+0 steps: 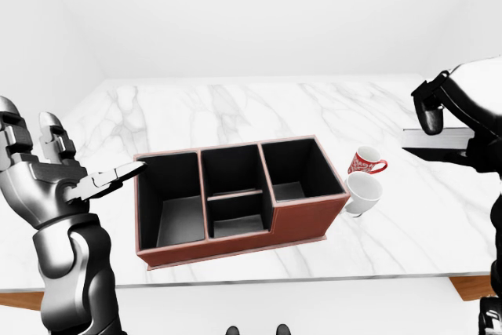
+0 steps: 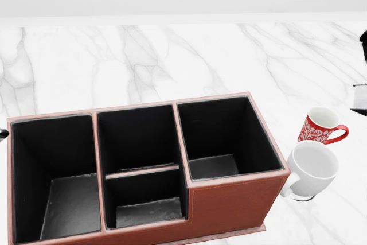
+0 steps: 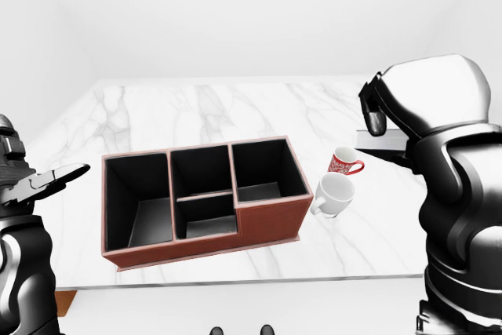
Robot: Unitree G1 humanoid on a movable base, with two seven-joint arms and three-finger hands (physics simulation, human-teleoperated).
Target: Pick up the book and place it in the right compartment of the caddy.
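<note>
The brown caddy with black insides stands on the marble table; its right compartment holds nothing. In the left-eye view my right hand hangs above the table, to the right of the caddy and the mugs, shut on the book. The book is a dark flat volume with a pale page edge, held level. Only its corner and a black finger show at the head view's right edge. My left hand is raised at the left of the caddy, fingers spread open, holding nothing.
A red patterned mug and a white mug stand just right of the caddy, the white one close to its right wall. The table's near edge runs below the caddy. A white wall rises behind the table.
</note>
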